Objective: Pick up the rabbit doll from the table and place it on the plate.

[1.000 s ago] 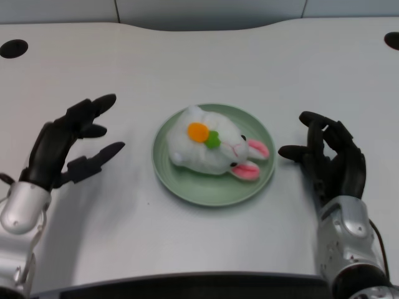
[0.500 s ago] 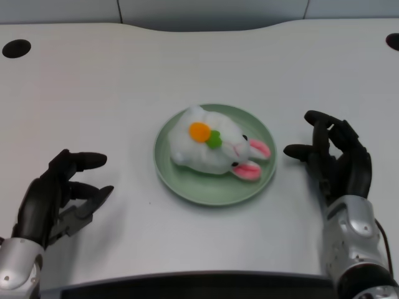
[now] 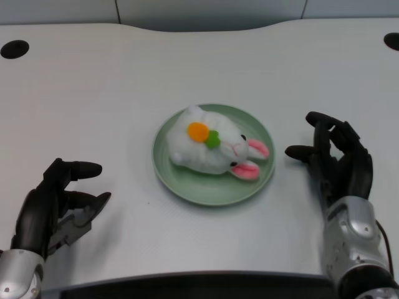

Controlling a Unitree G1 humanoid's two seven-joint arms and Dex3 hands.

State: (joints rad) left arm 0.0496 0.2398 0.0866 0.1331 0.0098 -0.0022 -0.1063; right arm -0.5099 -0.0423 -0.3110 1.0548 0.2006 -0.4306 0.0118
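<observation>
Even, bright overhead light fills the scene, and the glossy white tabletop (image 3: 124, 93) shows a broad pale sheen without harsh glare. Shadows are soft and short: a faint one hugs the round pale-green plate (image 3: 187, 184), another lies under the black many-fingered left hand (image 3: 53, 205). Focus is slightly soft overall.

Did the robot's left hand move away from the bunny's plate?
Yes. The left hand has pulled back from the green plate toward the table's near edge, empty, while the rabbit doll lies on the plate.
</observation>
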